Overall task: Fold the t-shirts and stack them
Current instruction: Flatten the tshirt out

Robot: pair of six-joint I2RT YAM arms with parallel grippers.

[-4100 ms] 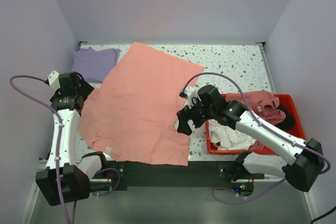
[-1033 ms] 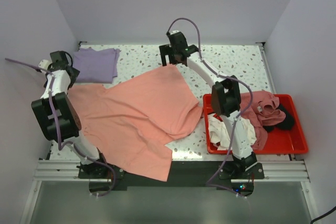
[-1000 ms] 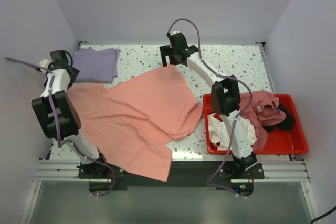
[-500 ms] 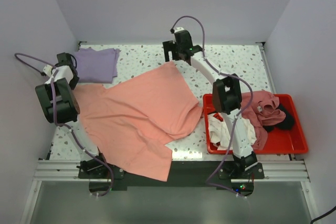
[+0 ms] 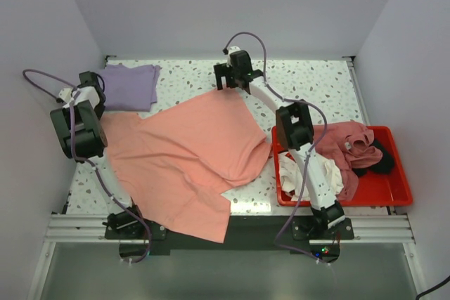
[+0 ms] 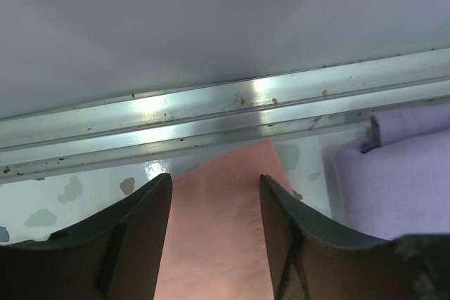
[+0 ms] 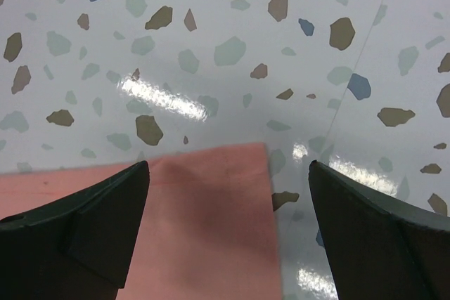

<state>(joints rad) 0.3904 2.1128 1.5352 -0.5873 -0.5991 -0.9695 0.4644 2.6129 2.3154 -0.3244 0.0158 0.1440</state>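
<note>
From above, the salmon tee (image 5: 190, 152) lies rumpled across the middle of the speckled worktop (image 5: 316, 82). Its near hem hangs over the front edge and one long fold runs through its lower half. The lavender tee (image 5: 130, 86) sits folded in the far left corner, its near edge just beside the salmon tee's left corner. The left pincer (image 5: 90, 81) is down at that corner, close to the side wall. The right pincer (image 5: 226, 82) is at the salmon tee's far corner, mid-worktop. On the right stands the red bin (image 5: 394, 191), holding a white tee (image 5: 309, 177), a pink tee (image 5: 348, 138) that spills over the far rim, and a black tee (image 5: 380, 159).

The left wrist view shows the left pincer (image 6: 213, 187) part-way open, its two dark fingers (image 6: 133, 237) astride a narrow tongue of the salmon tee (image 6: 218, 244). The cloth lies flat between them, and no pinch on it can be seen. The lavender tee (image 6: 394, 173) is just to the right. Ahead run an aluminium rail (image 6: 211, 114) and the pale wall (image 6: 211, 19).

The right wrist view shows the right pincer (image 7: 228, 173) spread wide and holding nothing. Its fingers (image 7: 98, 216) stand well apart on either side of a square corner of the salmon tee (image 7: 204, 230). That corner lies flat on the worktop (image 7: 211, 47), nearer the left finger, with bare surface between it and the right one.
</note>
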